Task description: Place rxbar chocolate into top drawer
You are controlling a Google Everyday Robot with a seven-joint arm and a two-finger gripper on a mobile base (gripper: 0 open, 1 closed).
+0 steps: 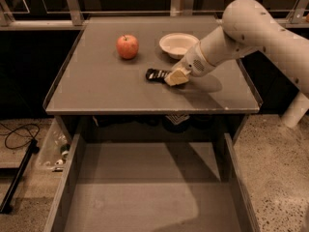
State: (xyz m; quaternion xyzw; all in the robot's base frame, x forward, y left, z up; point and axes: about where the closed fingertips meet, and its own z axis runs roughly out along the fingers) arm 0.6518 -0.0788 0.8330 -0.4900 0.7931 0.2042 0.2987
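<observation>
The rxbar chocolate, a small dark bar with pale lettering, lies flat on the grey tabletop near its middle. My gripper is low over the tabletop at the bar's right end and covers that end. The white arm reaches in from the upper right. The top drawer is pulled out wide open below the table's front edge. Its flat grey bottom is bare.
A red apple sits at the back left of the tabletop. A white bowl sits at the back, just behind the gripper. A clear bin and a black cable lie on the floor at the left.
</observation>
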